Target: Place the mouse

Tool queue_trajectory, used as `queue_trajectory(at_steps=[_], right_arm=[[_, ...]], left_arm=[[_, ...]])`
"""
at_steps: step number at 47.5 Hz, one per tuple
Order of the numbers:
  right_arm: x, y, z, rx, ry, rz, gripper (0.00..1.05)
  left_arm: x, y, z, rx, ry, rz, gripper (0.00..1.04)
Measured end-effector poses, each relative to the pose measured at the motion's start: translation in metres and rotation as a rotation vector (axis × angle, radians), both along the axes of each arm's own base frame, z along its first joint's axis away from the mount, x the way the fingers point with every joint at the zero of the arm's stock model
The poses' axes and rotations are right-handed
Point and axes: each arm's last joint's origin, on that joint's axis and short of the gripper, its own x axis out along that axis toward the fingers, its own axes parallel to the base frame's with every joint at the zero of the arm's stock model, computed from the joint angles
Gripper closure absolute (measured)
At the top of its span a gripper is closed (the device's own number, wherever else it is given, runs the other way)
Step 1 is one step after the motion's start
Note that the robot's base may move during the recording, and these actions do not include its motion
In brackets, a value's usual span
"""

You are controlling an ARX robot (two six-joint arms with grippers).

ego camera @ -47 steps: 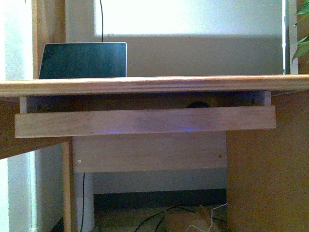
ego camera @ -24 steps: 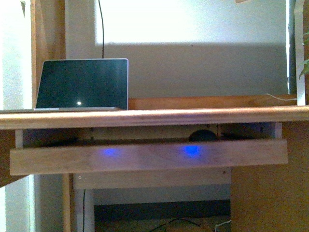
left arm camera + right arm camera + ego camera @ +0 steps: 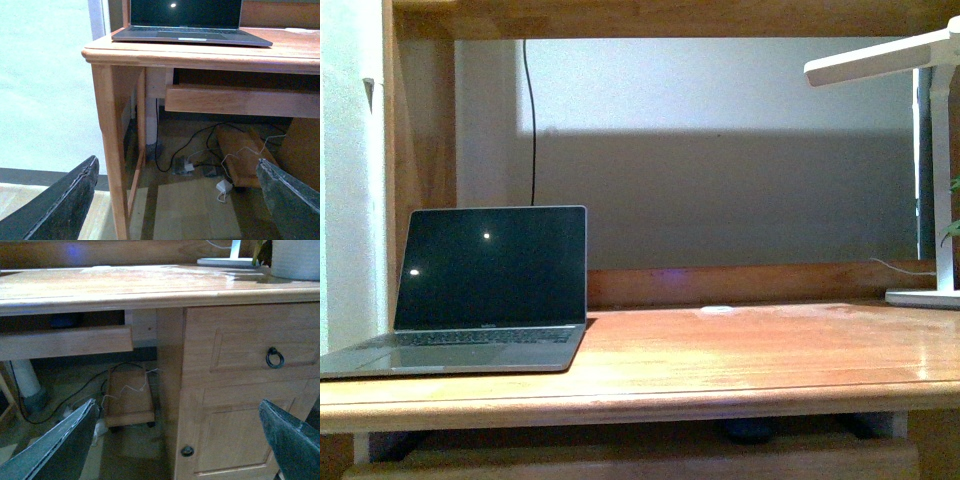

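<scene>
Your mouse (image 3: 750, 431) shows only as a dark hump on the pull-out tray (image 3: 620, 465), tucked just under the desk (image 3: 740, 355) top, right of centre and well apart from the laptop (image 3: 490, 290) above. By that reading, you are at the opening step: the mouse is not yet picked up, and where it must go is not shown.

Your left claw (image 3: 177, 162) hangs low before the desk's left end, jaws spread wide, gripping nothing and touching nothing. Your right claw (image 3: 177, 404) is equally wide and empty, facing the drawer (image 3: 250, 357) beside the tray.

The next move likely calls for a low, level reach into the narrow slot between desk top and tray. The right claw looks the nearer one. The tray may need drawing out first, since headroom there seems tight.
</scene>
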Motion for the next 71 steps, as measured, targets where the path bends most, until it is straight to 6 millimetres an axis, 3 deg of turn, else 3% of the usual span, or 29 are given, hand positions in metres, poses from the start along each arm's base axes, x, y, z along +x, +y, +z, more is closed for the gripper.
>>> queue_trajectory(at_steps=[10, 17, 30, 38, 49, 61, 71], right_arm=[[0.0, 0.0, 0.0, 0.0, 0.0, 0.0, 0.07], [0.0, 0.0, 0.0, 0.0, 0.0, 0.0, 0.07], [0.0, 0.0, 0.0, 0.0, 0.0, 0.0, 0.07], [0.0, 0.0, 0.0, 0.0, 0.0, 0.0, 0.07], [0.0, 0.0, 0.0, 0.0, 0.0, 0.0, 0.07], [0.0, 0.0, 0.0, 0.0, 0.0, 0.0, 0.07], [0.0, 0.0, 0.0, 0.0, 0.0, 0.0, 0.07]], left_arm=[[0.0, 0.0, 0.0, 0.0, 0.0, 0.0, 0.08], [0.005, -0.004, -0.007, -0.183, 0.184, 0.021, 0.08], [0.041, 0.003, 0.005, -0.099, 0.316, -0.13, 0.08], [0.081, 0.022, 0.019, 0.117, 0.322, -0.196, 0.08], [0.135, 0.038, 0.018, 0.533, 0.27, -0.269, 0.08], [0.185, 0.041, 0.002, 1.004, 0.147, -0.365, 0.08], [0.216, 0.038, -0.018, 1.206, 0.061, -0.432, 0.08]])
